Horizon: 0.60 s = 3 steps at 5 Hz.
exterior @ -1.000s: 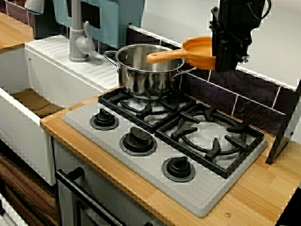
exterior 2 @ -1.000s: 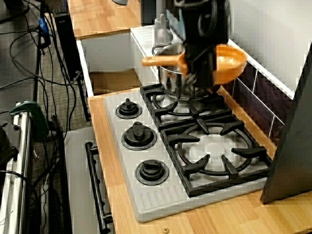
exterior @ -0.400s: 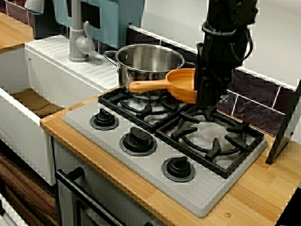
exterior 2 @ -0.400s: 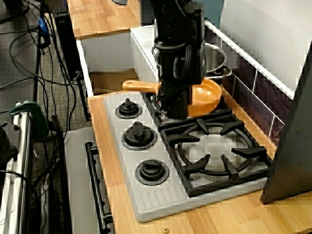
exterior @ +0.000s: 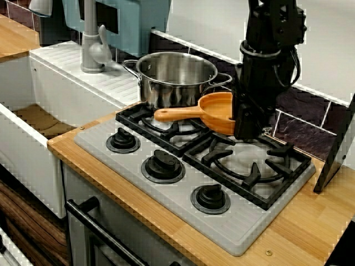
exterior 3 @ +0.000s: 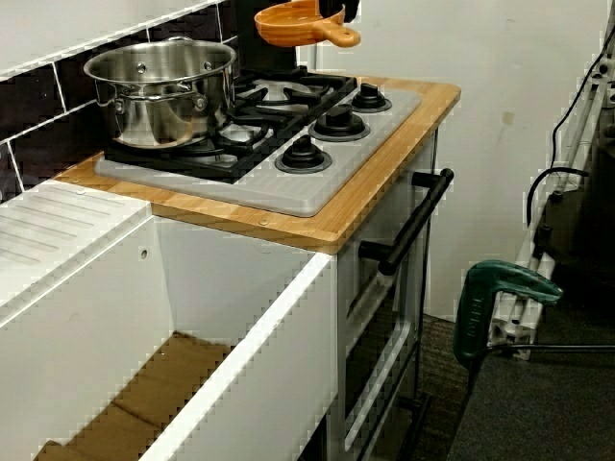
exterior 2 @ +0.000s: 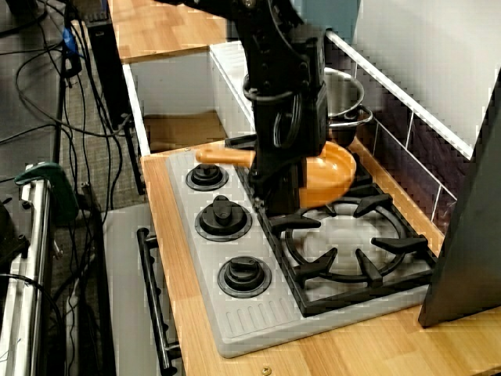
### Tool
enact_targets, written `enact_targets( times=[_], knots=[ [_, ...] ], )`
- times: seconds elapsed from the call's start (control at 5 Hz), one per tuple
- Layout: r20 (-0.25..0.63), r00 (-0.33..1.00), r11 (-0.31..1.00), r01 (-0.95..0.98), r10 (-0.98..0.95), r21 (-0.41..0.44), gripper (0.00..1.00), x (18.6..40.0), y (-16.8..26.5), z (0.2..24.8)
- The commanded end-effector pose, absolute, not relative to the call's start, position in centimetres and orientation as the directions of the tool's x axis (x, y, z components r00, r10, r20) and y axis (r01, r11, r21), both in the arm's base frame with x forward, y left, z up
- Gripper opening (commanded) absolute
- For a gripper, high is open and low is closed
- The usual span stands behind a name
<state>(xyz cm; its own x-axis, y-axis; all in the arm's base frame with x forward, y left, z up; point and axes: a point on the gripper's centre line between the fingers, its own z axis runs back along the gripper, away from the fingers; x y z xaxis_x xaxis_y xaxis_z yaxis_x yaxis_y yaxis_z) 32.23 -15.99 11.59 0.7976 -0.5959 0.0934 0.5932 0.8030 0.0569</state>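
We've got the arm coming down from the top, pretty much upright, black wrist with cable loops on it. The gripper points straight down, low over the middle of the cooktop towards its back edge. Its fingers are clamped on the rim of the orange pan, which sticks out level to one side.

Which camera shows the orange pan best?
The stove-front view: the orange pan shows its handle and most of its bowl. In the side view the gripper covers its middle; from the sink end it looks small, partly hidden.
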Motion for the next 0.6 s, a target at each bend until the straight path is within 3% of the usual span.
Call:
enact_targets(
  times=[0.0,0.4],
  knots=[
    [0.183,0.695,0.715,0.696,-0.695,0.073,0.0,32.5,-17.0,11.3],
    [0.174,0.685,0.704,0.704,-0.707,0.09,0.0,33.7,-16.9,9.9]
  ],
)
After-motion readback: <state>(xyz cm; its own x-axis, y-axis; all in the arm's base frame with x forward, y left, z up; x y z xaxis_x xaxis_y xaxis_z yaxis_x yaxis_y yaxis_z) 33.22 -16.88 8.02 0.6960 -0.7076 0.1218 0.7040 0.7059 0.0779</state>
